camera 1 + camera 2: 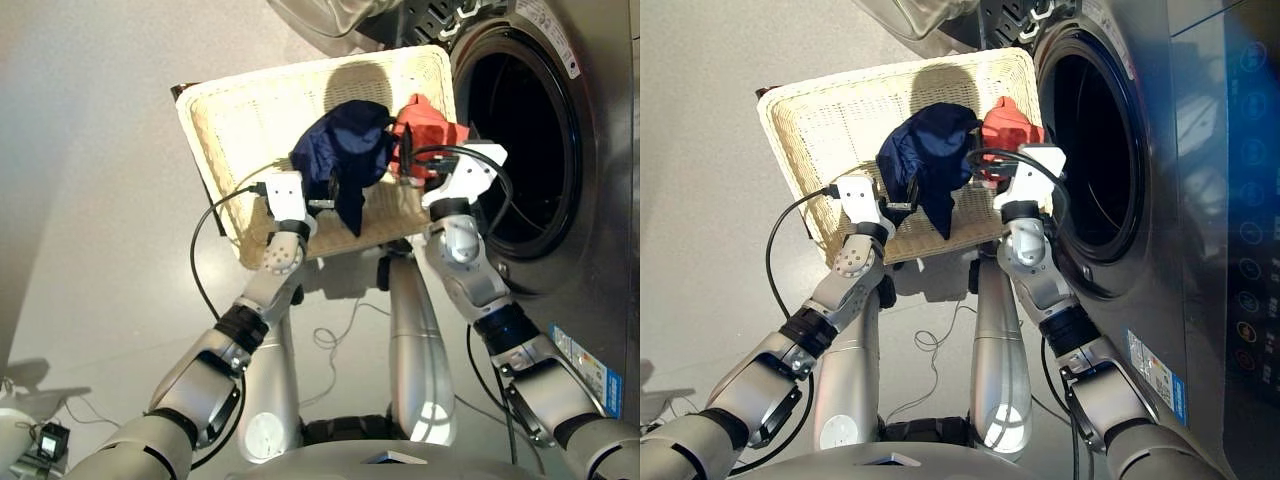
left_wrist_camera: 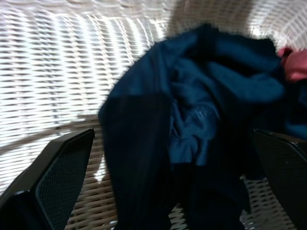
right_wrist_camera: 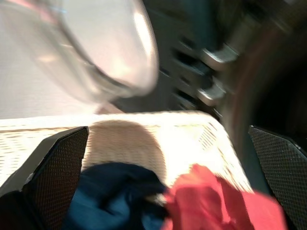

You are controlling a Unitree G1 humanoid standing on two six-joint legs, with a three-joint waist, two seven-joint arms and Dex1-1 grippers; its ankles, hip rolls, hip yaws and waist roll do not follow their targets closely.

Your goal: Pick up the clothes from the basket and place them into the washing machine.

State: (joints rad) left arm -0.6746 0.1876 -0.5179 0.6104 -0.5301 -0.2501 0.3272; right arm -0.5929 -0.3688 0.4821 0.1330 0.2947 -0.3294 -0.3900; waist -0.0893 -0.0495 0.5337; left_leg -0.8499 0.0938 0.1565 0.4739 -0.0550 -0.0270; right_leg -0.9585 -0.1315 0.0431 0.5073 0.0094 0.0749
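The cream basket (image 1: 230,120) sits raised off the floor beside the washing machine (image 1: 590,200). A navy garment (image 1: 345,150) and a coral garment (image 1: 430,125) lie touching at its machine-side edge. Both the left pincer (image 2: 172,158) and the right pincer (image 3: 168,158) stand apart, gripping nothing.

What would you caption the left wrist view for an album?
Open left gripper facing a crumpled navy blue garment in the cream-white woven wicker basket.
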